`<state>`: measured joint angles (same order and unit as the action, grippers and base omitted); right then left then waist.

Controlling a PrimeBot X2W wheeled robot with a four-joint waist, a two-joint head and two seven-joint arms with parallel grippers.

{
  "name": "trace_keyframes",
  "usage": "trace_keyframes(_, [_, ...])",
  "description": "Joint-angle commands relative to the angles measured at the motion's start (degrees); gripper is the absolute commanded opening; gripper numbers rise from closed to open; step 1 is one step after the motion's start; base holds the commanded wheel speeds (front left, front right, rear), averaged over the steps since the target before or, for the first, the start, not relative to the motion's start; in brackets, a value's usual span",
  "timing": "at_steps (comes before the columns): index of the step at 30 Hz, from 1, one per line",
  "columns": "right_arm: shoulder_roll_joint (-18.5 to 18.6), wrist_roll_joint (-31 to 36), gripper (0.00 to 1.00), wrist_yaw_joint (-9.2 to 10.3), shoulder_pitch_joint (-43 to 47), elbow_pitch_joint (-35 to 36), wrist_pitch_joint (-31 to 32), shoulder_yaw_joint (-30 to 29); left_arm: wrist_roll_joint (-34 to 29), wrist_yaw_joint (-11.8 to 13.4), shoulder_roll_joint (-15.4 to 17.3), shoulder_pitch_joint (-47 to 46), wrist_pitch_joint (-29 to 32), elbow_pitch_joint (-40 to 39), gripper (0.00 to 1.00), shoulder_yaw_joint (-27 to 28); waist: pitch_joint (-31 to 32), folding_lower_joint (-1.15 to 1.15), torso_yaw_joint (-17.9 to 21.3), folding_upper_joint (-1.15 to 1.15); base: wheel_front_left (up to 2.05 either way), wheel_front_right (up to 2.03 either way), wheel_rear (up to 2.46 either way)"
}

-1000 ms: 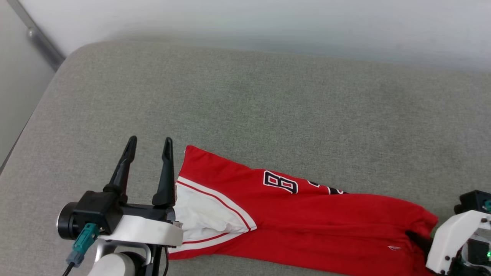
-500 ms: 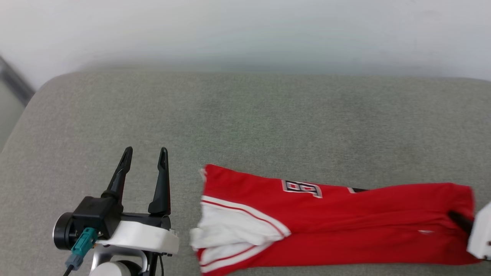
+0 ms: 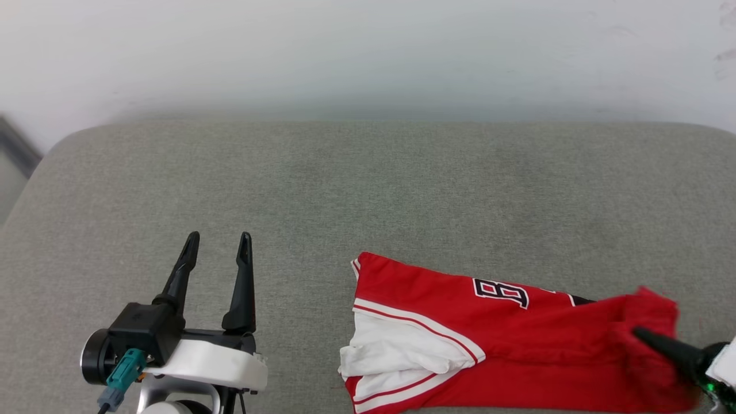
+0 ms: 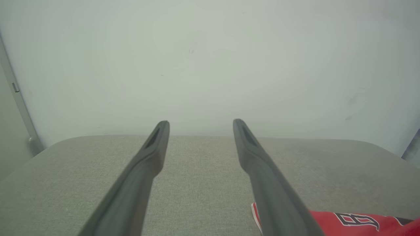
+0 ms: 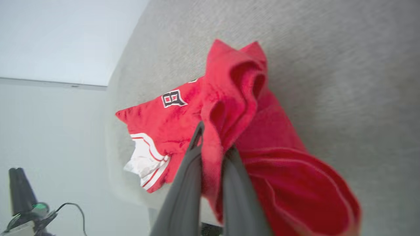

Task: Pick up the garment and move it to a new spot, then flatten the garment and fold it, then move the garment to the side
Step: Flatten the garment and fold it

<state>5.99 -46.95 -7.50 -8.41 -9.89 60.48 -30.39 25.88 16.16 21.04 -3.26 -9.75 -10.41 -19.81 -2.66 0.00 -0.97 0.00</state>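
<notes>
The garment (image 3: 517, 345), a red jersey with a white sleeve and black lettering, lies folded long on the grey cushion at the lower right of the head view. My right gripper (image 3: 647, 336) is shut on its bunched right end. The right wrist view shows my right gripper (image 5: 215, 139) with red fabric pinched between both fingers and the garment (image 5: 174, 114) trailing away. My left gripper (image 3: 218, 238) stands open and empty, well left of the white sleeve. In the left wrist view my left gripper (image 4: 200, 124) frames bare cushion, with the garment (image 4: 354, 223) at the bottom right.
A wide grey cushion (image 3: 368, 190) carries everything and ends at a pale wall (image 3: 368, 57) behind. Its rounded left edge (image 3: 34, 172) drops off beside a dark rail. Bare cushion lies between my left gripper and the garment.
The head camera has swung. My right gripper has shut on the garment's right end and dragged it right, away from my left gripper; that end is now bunched up.
</notes>
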Motion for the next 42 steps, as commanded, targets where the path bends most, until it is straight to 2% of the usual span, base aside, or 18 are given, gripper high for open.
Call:
trace_keyframes(1, [-1.0,-3.2,0.00,0.03,-1.3,-0.3,2.9,-0.9,-0.2,0.2,0.3,0.3,0.2,-0.2,1.00,0.0,0.0,0.00,-0.2,0.00,0.00,0.00,0.00])
trace_keyframes(5, [-3.1,-12.4,0.00,0.02,-2.9,-3.8,8.5,-1.2,0.0,0.0,0.2,-0.1,0.3,-0.3,1.00,-0.4,-0.1,0.00,-1.2,0.00,0.00,0.00,0.00])
trace_keyframes(8, [-3.2,-20.6,0.00,0.03,-3.6,-9.5,8.0,4.0,-0.1,-0.3,0.1,-0.9,0.6,-0.3,1.00,-0.8,-0.6,0.00,-2.2,0.00,0.00,0.00,0.00])
trace_keyframes(11, [-3.1,-27.3,0.00,0.02,-4.3,-13.1,4.7,10.9,-0.2,-0.3,0.1,-1.5,0.8,-0.2,1.00,-1.1,-1.2,0.00,-3.2,0.00,0.00,0.00,0.00])
trace_keyframes(12, [-3.1,-27.3,0.00,0.02,-4.3,-13.1,4.7,10.9,-0.2,-0.3,0.1,-1.5,0.8,-0.2,1.00,-1.1,-1.2,0.00,-3.2,0.00,0.00,0.00,0.00])
trace_keyframes(18, [-3.1,-37.7,0.00,0.02,-6.1,-16.7,-4.9,25.6,0.0,-0.4,-0.6,-2.3,0.7,0.4,1.00,-1.5,-2.4,0.00,-5.4,0.00,0.00,0.00,0.00])
trace_keyframes(24, [-3.1,-41.4,0.00,0.02,-7.8,-17.7,-14.8,37.3,0.4,-0.8,-1.1,-3.2,0.1,1.2,1.00,-1.9,-3.3,0.00,-7.0,0.00,0.00,0.00,0.00])
trace_keyframes(25, [-3.1,-40.8,0.05,0.02,-8.2,-17.7,-16.5,38.5,0.5,-0.9,-1.1,-3.3,0.0,1.3,1.00,-1.9,-3.5,0.00,-7.2,0.00,0.00,0.00,0.00])
trace_keyframes(26, [-3.1,-40.3,0.27,0.02,-8.6,-18.0,-18.3,39.3,0.5,-0.9,-1.1,-3.5,-0.2,1.6,1.00,-2.0,-3.7,0.00,-7.3,0.00,0.00,0.00,0.00])
trace_keyframes(27, [-3.1,-40.2,1.00,0.02,-8.8,-18.3,-19.5,40.2,0.4,-1.0,-1.1,-3.7,-0.2,1.8,1.00,-2.0,-3.8,0.00,-7.4,0.00,0.00,0.00,0.00])
trace_keyframes(32, [-3.1,-38.4,1.00,0.02,-9.7,-18.6,-23.0,43.7,0.6,-0.9,-1.3,-3.9,-0.8,2.6,1.00,-1.9,-4.1,0.00,-7.3,0.00,0.00,0.00,0.00])
trace_keyframes(36, [-2.6,-36.1,1.00,0.02,-10.5,-15.3,-25.0,45.1,0.8,-0.9,-1.4,-3.9,-1.0,2.9,1.00,-2.1,-3.8,0.00,-6.7,0.00,0.00,0.00,0.00])
trace_keyframes(39, [0.1,-31.2,1.00,0.02,-10.5,-10.1,-28.3,47.0,0.7,-0.8,-1.3,-4.1,-1.0,2.9,1.00,-2.2,-3.7,0.00,-6.2,0.00,0.00,0.00,0.00])
trace_keyframes(42, [4.9,-21.1,1.00,0.02,-10.6,-5.9,-34.9,49.8,0.7,-0.6,-1.2,-3.9,-1.1,3.0,1.00,-2.0,-3.8,0.00,-5.5,0.00,0.00,0.00,0.00])
